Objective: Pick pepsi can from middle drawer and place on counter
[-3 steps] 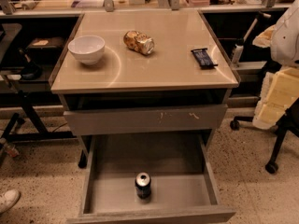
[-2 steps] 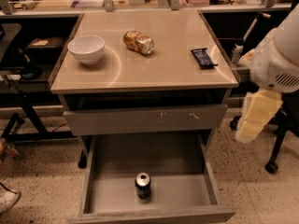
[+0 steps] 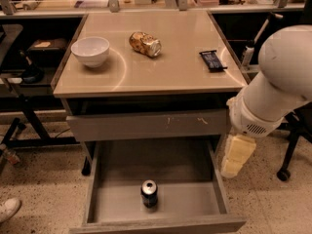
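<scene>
The pepsi can (image 3: pixel 149 193) stands upright in the open middle drawer (image 3: pixel 117 199), near the drawer's front and about centred. The beige counter (image 3: pixel 165 69) tops the grey cabinet above it. My gripper (image 3: pixel 236 156) hangs off the white arm (image 3: pixel 278 82) at the right, just outside the drawer's right wall, above and to the right of the can. It holds nothing that I can see.
On the counter stand a white bowl (image 3: pixel 90 50) at the left, a dented gold-brown can (image 3: pixel 145 44) lying in the middle, and a dark snack bar (image 3: pixel 213 60) at the right. A closed grey drawer front (image 3: pixel 146 125) sits above the open drawer. A chair base (image 3: pixel 287 165) stands at the right.
My arm has swung in from the right edge toward the cabinet, and the gripper has dropped lower to hang beside the drawer's right wall. The can has not moved.
</scene>
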You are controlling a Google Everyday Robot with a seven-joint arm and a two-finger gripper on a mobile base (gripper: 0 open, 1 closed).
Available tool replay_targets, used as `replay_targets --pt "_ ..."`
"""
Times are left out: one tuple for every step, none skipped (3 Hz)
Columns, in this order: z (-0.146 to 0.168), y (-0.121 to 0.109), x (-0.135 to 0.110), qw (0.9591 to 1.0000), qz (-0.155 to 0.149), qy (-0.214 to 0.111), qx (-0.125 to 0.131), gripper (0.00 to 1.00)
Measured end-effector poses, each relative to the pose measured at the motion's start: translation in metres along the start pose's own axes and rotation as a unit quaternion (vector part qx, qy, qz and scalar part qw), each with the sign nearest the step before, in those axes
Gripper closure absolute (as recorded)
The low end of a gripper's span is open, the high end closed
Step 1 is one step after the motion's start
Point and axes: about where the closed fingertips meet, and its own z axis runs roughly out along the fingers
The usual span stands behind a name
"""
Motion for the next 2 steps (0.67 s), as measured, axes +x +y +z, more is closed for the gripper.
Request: replay_targets --pt "-0.0026 0.0008 0.0007 1.0 -0.001 0.001 0.002 0.0" --pt "-0.0023 0.001 0.0006 1.0 -0.001 0.001 0.002 0.0"
